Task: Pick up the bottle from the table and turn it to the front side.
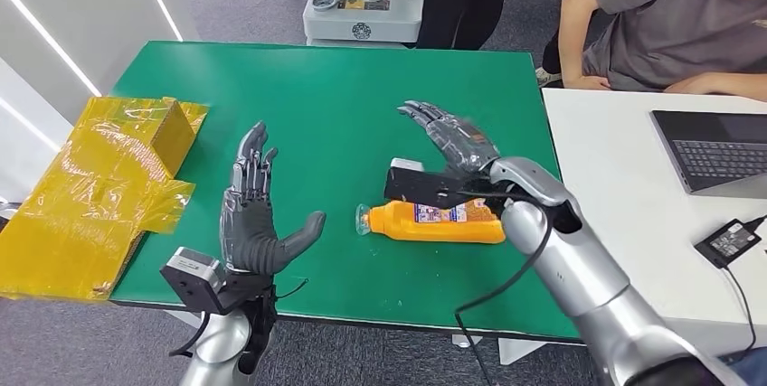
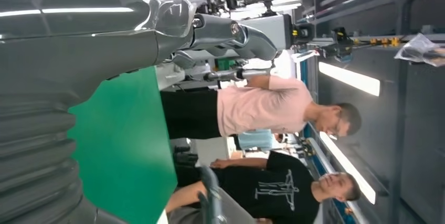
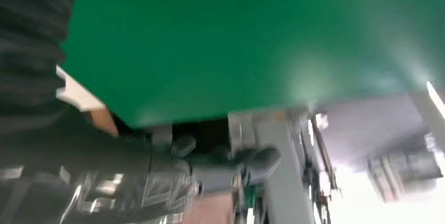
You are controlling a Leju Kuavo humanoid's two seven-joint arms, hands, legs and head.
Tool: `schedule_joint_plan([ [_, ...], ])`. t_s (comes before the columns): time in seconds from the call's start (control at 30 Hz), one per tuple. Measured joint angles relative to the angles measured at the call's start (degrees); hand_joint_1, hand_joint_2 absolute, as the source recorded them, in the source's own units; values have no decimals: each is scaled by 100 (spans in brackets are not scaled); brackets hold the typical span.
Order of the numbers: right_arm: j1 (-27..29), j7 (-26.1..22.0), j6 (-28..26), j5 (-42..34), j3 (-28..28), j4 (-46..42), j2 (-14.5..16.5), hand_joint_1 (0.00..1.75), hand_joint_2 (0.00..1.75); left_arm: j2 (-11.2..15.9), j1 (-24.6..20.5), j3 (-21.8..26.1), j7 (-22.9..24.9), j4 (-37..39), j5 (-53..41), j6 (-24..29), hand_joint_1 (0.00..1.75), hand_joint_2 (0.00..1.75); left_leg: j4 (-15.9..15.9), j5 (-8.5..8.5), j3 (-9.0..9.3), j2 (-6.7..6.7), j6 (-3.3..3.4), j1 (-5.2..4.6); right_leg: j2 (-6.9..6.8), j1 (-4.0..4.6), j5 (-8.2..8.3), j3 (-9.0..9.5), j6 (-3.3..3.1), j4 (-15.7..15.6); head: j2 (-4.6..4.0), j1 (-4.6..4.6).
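Observation:
An orange bottle [image 1: 440, 222] with a printed label lies on its side on the green table [image 1: 335, 97], its clear cap pointing toward my left. My right hand [image 1: 449, 138] hovers just beyond the bottle, fingers spread and holding nothing; its wrist passes over the bottle's right end. My left hand [image 1: 255, 210] stands upright to the left of the bottle, palm facing it, fingers apart and empty. In the left wrist view the left hand's fingers [image 2: 231, 32] stretch out over the green table [image 2: 126, 145]. The right wrist view is blurred, with the right hand's fingers [image 3: 231, 166] extended above the table [image 3: 252, 40].
Crumpled yellow plastic wrap over a box [image 1: 99, 187] covers the table's left end. A white table [image 1: 624, 196] on the right carries a laptop [image 1: 714, 146] and a black adapter [image 1: 728, 241]; a person [image 1: 669, 20] sits behind it. A machine base [image 1: 362, 6] stands beyond the far edge.

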Motion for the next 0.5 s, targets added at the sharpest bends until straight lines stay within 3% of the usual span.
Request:
schedule_joint_plan([
  [0.2,-740,-81,535,-303,752,1223,-84,0,175,-1,-171,-25,116,3,103,-57,0,175,3,2,1,-3,0,1,-2,0,1,0,1,0,0,1],
  [0.5,-788,-80,497,-827,1527,2092,-317,0,175,4,-318,-92,180,14,176,-58,0,175,5,-1,-1,-6,2,-1,-2,0,0,0,3,-3,0,1],
])
